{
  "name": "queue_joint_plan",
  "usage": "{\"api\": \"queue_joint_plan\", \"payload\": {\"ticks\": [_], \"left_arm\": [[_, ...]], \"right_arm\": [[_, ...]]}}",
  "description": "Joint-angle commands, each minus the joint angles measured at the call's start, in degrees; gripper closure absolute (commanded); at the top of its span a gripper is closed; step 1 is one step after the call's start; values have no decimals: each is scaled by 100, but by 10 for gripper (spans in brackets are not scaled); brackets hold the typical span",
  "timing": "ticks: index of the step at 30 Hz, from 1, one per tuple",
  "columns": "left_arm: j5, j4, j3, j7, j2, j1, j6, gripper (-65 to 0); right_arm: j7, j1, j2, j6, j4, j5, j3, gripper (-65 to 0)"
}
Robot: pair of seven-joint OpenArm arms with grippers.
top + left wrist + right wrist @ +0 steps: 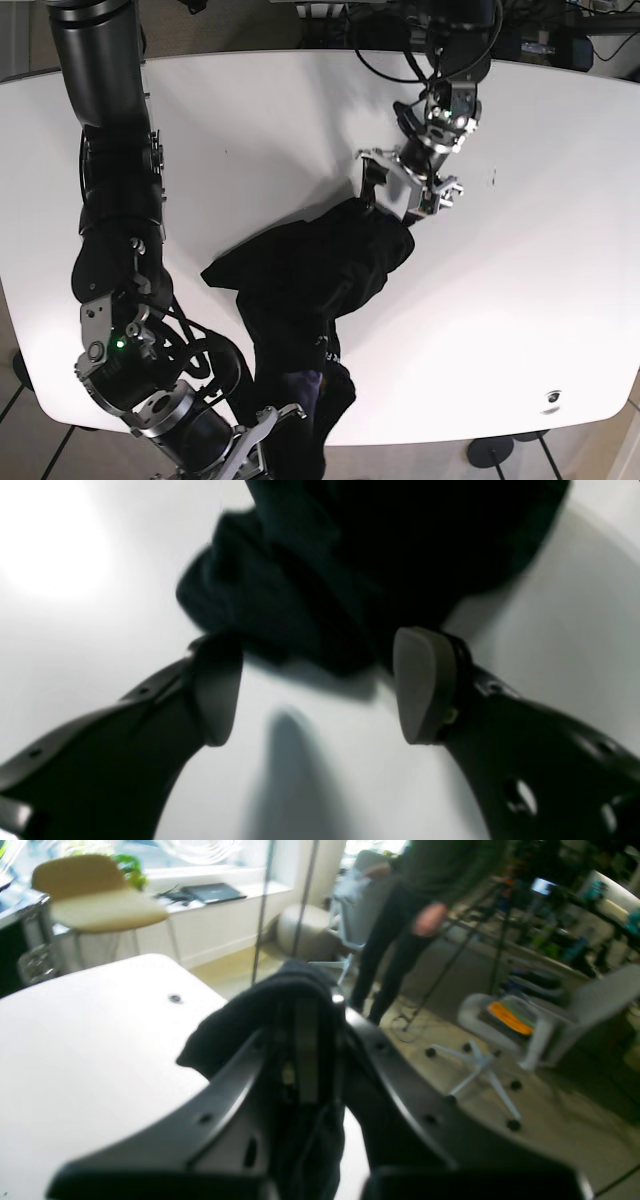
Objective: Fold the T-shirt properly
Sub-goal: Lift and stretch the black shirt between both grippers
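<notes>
Meanwhile the dark T-shirt (310,290) hung from the raised right gripper over the white worktop (540,300), stretched from the middle toward the near edge. The left gripper (312,690) stood with its jaws wide apart at the bunched far end of the cloth; its pads (425,680) flanked the fabric edge without pinching it. The right gripper (305,1040) had its jaws closed on a fold of the shirt well above the worktop, cloth draped over and between its fingers (306,1050). Behind it, blurred, a person (420,905) stood on the floor beside a white office chair (540,1025).
</notes>
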Motion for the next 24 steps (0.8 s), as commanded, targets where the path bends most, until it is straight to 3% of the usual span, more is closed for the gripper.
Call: {"api": "queue_joint_plan", "payload": {"ticks": [1, 5, 8, 9, 11, 12, 13, 18, 20, 24], "left_arm": [[-62, -135, 93, -175, 12, -173, -13, -447], [79, -566, 725, -70, -305, -481, 13, -440], [492, -856, 849, 519, -305, -762, 22, -414], [632, -953, 857, 651, -305, -833, 22, -364], [791, -1093, 875, 704, -305, -885, 22, -207], [826, -1146, 875, 713, -305, -894, 22, -96], [826, -1172, 857, 713, -305, -920, 22, -43], [782, -706, 260, 713, -322, -894, -31, -6], [782, -188, -154, 739, -305, -885, -338, -6], [764, 568, -831, 1389, -296, -938, -751, -6]], "right_arm": [[199, 202, -9, -10, 73, 39, 37, -21], [199, 202, -9, -10, 81, 48, 37, -21], [199, 202, 0, -10, 81, 39, 37, -21], [199, 210, 0, -10, 90, 39, 37, -21], [199, 228, 70, -10, 90, 48, 37, -21], [199, 237, 96, -10, 90, 48, 46, -21], [199, 245, 105, -10, 90, 48, 46, -21], [207, 377, 114, -10, 55, 21, 309, -21], [207, 536, 123, -10, -279, 21, 424, -21], [568, 773, 255, -28, -930, 13, 441, -21]]}}
